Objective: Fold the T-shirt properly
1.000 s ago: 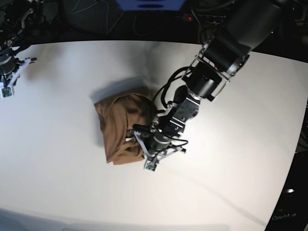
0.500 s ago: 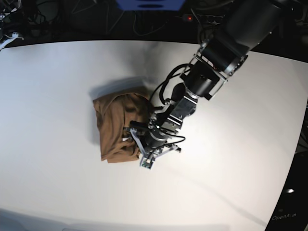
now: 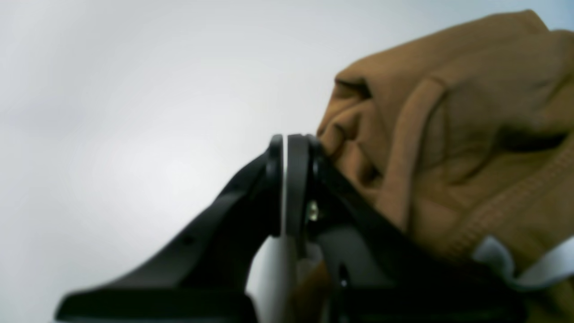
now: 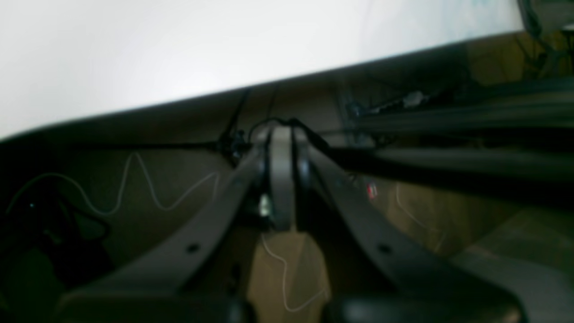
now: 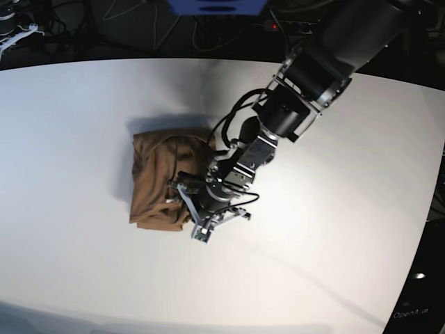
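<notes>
The tan T-shirt (image 5: pixel 161 182) lies as a folded, wrinkled bundle left of the table's middle. In the left wrist view the T-shirt (image 3: pixel 457 134) fills the right side, with a white label (image 3: pixel 515 269) near the bottom. My left gripper (image 5: pixel 198 210) is down at the bundle's right edge. Its fingers (image 3: pixel 297 179) are shut together, and I see no cloth between them. The cloth rests against the right finger. My right gripper (image 4: pixel 281 134) is shut with nothing in it, hanging past the table's edge (image 4: pixel 269 80). In the base view only a white part of it (image 5: pixel 17 35) shows at the top left.
The white table (image 5: pixel 334 209) spreads around the bundle. Cables and dark equipment (image 5: pixel 208 28) lie beyond its far edge. Below the right gripper are floor and loose wires (image 4: pixel 148 193).
The left gripper has moved left and slightly up, and the T-shirt bundle has slid left with it. The right gripper has left the table's left corner and withdrawn to the top left.
</notes>
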`<action>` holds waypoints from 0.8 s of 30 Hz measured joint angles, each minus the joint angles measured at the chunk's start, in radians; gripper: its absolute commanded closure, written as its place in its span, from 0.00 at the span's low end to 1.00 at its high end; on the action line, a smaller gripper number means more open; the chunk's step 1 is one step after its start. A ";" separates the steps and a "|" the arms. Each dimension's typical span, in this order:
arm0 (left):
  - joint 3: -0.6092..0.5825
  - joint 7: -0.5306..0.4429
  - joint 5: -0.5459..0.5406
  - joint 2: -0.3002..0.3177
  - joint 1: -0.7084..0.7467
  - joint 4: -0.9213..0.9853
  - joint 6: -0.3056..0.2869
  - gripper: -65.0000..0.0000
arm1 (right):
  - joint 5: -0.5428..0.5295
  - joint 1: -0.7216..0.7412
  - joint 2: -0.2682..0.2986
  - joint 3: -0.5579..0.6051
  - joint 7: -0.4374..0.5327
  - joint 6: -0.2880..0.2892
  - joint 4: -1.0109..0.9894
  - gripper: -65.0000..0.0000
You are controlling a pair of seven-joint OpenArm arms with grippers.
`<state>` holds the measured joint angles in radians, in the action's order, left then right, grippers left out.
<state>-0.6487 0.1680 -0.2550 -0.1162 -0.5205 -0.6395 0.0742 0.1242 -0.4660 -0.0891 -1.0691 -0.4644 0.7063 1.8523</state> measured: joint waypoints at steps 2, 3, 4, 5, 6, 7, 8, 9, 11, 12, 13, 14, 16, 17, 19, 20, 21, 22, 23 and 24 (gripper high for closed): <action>0.004 -0.001 -0.004 0.000 0.000 0.000 -0.048 0.97 | -0.001 0.001 0.000 0.000 -0.002 0.000 0.000 1.00; 0.004 -0.001 -0.004 0.000 0.000 0.000 -0.056 0.97 | -0.001 0.001 0.000 0.000 -0.004 0.000 0.000 1.00; 0.004 -0.001 -0.004 0.000 0.000 0.000 -0.056 0.97 | 0.000 0.000 0.000 0.000 -0.006 0.000 0.000 1.00; 0.004 0.000 -0.004 0.001 0.000 0.000 -0.056 0.97 | -0.001 -0.001 0.000 0.000 -0.006 0.000 0.000 1.00; 0.004 -0.001 -0.004 0.003 0.000 0.000 -0.056 0.97 | -0.002 -0.006 0.000 0.000 -0.005 0.001 -0.001 1.00; 0.004 0.000 -0.005 0.009 0.000 -0.001 -0.056 0.97 | -0.004 -0.011 -0.002 0.000 0.002 0.001 -0.005 1.00; 0.004 -0.001 -0.007 0.021 0.000 -0.002 -0.063 0.97 | -0.004 -0.013 -0.005 0.000 0.005 -0.003 -0.016 1.00; 0.004 -0.005 -0.007 0.033 0.000 -0.004 -0.067 0.97 | -0.001 -0.014 -0.008 0.000 0.002 -0.002 -0.028 1.00; 0.005 -0.001 -0.007 0.058 0.003 -0.017 -0.058 0.97 | -0.003 -0.017 -0.011 0.000 0.002 0.001 -0.055 1.00; 0.005 0.001 -0.007 0.076 0.006 -0.038 -0.052 0.97 | -0.002 -0.017 -0.010 0.000 0.001 0.001 -0.071 1.00; 0.005 0.005 -0.010 0.093 0.010 -0.070 -0.052 0.97 | 0.001 -0.016 -0.009 0.000 0.006 -0.002 -0.082 1.00; 0.007 0.004 -0.010 0.111 0.018 -0.109 -0.051 0.97 | -0.002 -0.016 -0.008 0.000 0.017 0.002 -0.096 1.00; 0.037 0.005 -0.027 0.133 0.030 -0.188 -0.052 0.97 | -0.001 -0.020 -0.007 0.000 0.068 -0.001 -0.125 1.00; 0.061 0.010 -0.048 0.139 0.035 -0.226 -0.052 0.97 | -0.004 -0.031 -0.006 0.005 0.100 -0.001 -0.141 1.00; 0.122 0.002 -0.082 0.157 0.049 -0.292 -0.063 0.97 | 0.004 -0.049 -0.010 0.006 0.149 -0.002 -0.167 1.00; 0.153 -0.003 -0.097 0.171 0.060 -0.321 -0.063 0.97 | 0.002 -0.056 -0.012 0.003 0.175 -0.002 -0.182 1.00; 0.177 0.000 -0.101 0.187 0.072 -0.341 -0.060 0.97 | 0.005 -0.063 -0.010 0.002 0.194 -0.002 -0.196 1.00; 0.203 0.037 -0.102 0.208 0.088 -0.359 -0.058 0.97 | 0.003 -0.070 -0.010 0.002 0.216 -0.001 -0.212 1.00; 0.227 0.083 -0.100 0.230 0.108 -0.372 -0.053 0.97 | 0.003 -0.072 -0.011 0.002 0.230 -0.002 -0.228 1.00; 0.253 0.108 -0.100 0.252 0.142 -0.387 -0.048 0.97 | 0.004 -0.072 -0.010 0.002 0.241 0.000 -0.246 1.00</action>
<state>-0.3958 0.2760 -0.3550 0.1356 -0.3782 -1.0264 0.0265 0.1280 -0.5381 -0.0994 -1.0676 -0.2237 0.7059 1.6058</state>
